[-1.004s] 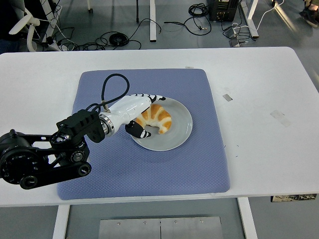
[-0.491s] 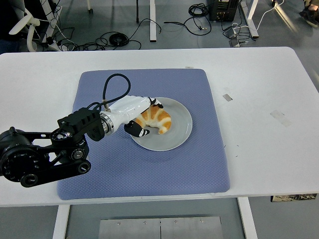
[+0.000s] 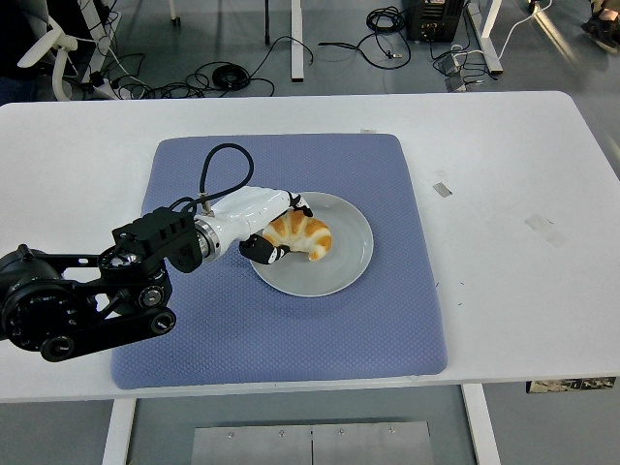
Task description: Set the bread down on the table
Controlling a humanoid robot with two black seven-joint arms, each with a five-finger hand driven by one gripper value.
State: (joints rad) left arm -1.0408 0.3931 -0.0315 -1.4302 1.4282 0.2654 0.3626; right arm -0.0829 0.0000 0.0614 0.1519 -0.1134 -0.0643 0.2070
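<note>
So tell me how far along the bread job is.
Early stage. Done: the left hand has reached the croissant and its fingers are closed around the croissant's left end. In hand: the grasp itself; the croissant is not yet clear of the grey plate on the blue mat. Left: lift it off and set it on the white table.

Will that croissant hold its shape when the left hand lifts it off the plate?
Probably: the croissant looks puffy, so light. Its flaky-looking crust may crush if the left hand squeezes hard. Its curved shape could rock on the plate.
</note>
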